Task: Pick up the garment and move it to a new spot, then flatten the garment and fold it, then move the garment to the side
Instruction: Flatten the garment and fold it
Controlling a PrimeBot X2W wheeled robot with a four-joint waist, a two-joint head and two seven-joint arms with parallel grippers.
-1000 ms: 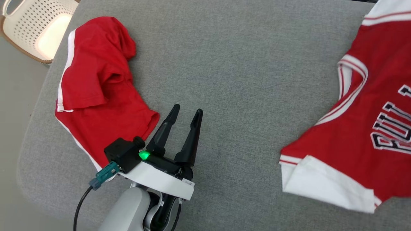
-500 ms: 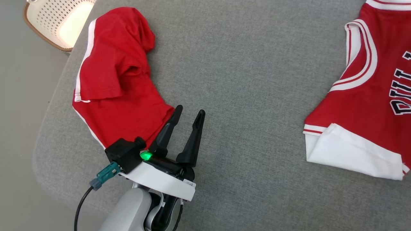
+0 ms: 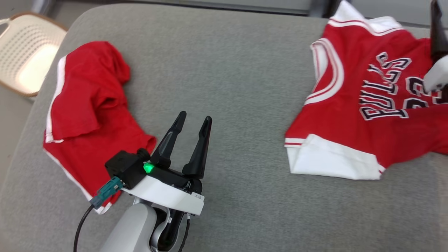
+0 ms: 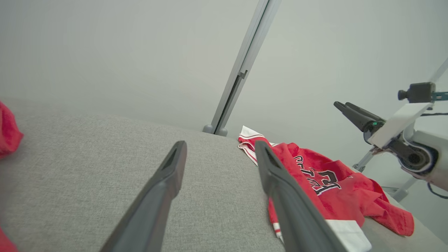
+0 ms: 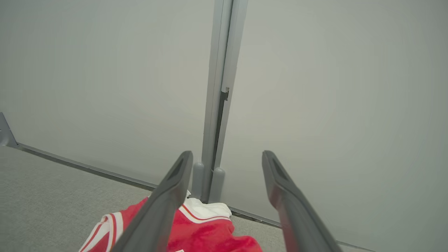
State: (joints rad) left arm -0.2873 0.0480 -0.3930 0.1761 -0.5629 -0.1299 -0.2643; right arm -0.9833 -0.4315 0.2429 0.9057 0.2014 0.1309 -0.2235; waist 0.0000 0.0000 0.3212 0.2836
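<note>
On the grey padded tabletop point(image 3: 245, 70) the jersey point(image 3: 367, 133) lies rumpled at the right, the right gripper point(image 5: 225, 155) and left gripper point(image 3: 195, 116) both have jaws spread empty, and flattening looks next, needing corner pinches.

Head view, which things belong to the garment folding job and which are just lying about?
In the job: red jersey; right claw, open above it; left claw, open; grey padded surface.
Lying about: crumpled red shorts, probably; white perforated basket off the edge.
</note>
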